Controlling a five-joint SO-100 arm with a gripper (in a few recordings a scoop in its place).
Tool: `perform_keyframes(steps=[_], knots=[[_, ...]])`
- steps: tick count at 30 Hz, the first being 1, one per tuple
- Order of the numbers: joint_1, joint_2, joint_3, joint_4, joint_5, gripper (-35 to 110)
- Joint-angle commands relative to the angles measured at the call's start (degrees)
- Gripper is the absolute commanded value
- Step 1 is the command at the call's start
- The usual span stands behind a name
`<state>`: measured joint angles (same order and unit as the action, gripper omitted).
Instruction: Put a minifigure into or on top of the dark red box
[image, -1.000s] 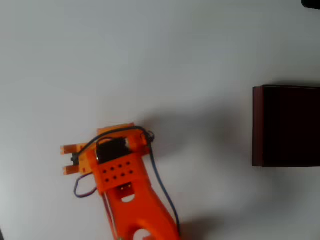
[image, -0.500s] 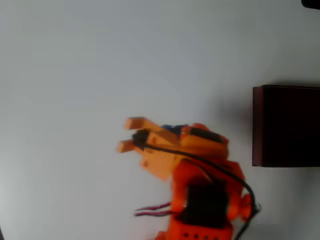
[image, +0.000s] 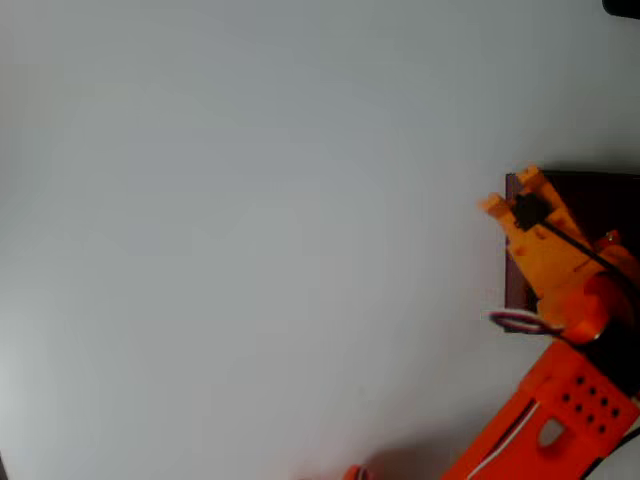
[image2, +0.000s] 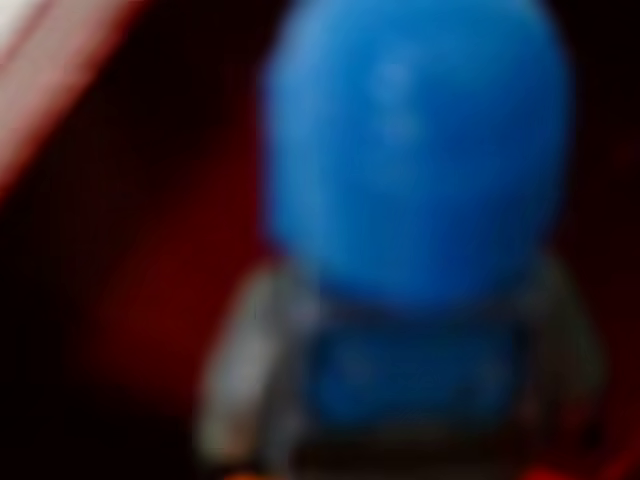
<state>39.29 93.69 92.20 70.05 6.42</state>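
Hovering over the dark red box's (image: 514, 250) left wall, the gripper (image: 511, 191) gripped the minifigure (image2: 410, 200). That figure looked blurred, its legs cut off.

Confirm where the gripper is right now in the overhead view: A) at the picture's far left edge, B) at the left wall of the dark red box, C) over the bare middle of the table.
B: the gripper sits at the left wall of the dark red box, and the wrist view shows the minifigure close up against dark red.
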Motion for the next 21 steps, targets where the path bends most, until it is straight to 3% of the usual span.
perform_keyframes(steps=[1, 9, 16, 21], knots=[[2.02, -5.71, -5.19, -1.49, 1.58, 13], [1.23, -5.71, -2.46, -0.09, 1.76, 21], [-8.79, 28.48, 22.24, -2.11, 1.49, 20], [-25.75, 52.65, 35.33, 1.93, -1.93, 17]])
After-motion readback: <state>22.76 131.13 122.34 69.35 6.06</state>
